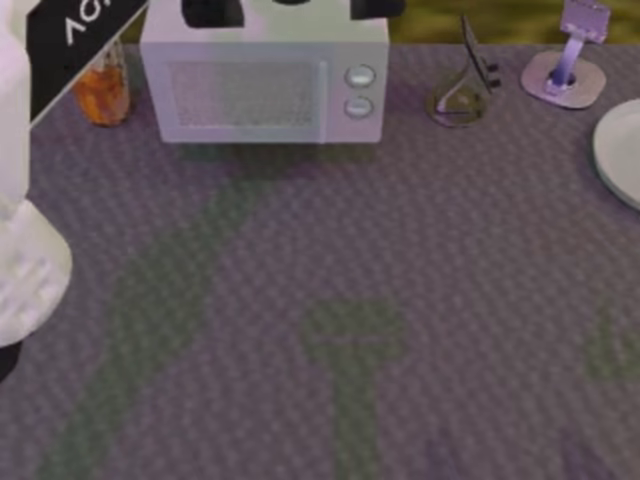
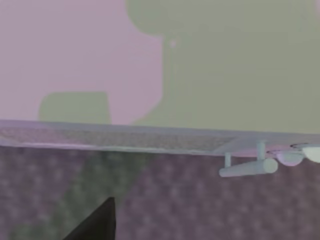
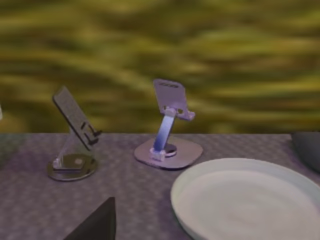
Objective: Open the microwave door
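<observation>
The boxy white microwave [image 1: 264, 80] with two round grey knobs [image 1: 359, 90] stands at the far edge of the patterned bench [image 1: 400, 300], left of centre — its flat white door with the grey mesh window [image 1: 240, 95] lies flush with the front, shut. My left arm [image 1: 25, 180] rises at the left edge; whether either end effector is wide or narrow, I cannot tell. To the right stand a dark phone stand [image 1: 462, 85], a lilac phone stand [image 1: 566, 65] and a white plate [image 1: 622, 150]; an orange bottle [image 1: 102, 90] sits just left of the microwave.
</observation>
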Robot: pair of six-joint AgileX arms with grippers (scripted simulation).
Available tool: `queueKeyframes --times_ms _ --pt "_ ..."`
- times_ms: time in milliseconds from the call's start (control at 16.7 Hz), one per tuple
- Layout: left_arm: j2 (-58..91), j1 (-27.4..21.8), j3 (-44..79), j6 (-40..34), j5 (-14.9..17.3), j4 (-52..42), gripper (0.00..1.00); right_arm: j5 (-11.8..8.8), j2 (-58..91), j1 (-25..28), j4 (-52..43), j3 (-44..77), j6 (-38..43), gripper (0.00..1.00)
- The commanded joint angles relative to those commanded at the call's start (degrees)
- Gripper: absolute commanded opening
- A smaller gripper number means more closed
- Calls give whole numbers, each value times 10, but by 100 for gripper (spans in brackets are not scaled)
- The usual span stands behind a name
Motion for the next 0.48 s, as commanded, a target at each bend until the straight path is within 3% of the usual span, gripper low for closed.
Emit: queueKeyframes --times_ms 480 --pt "53 -11 45 -12 -7 -28 100 0 0 0 0 0 0 100"
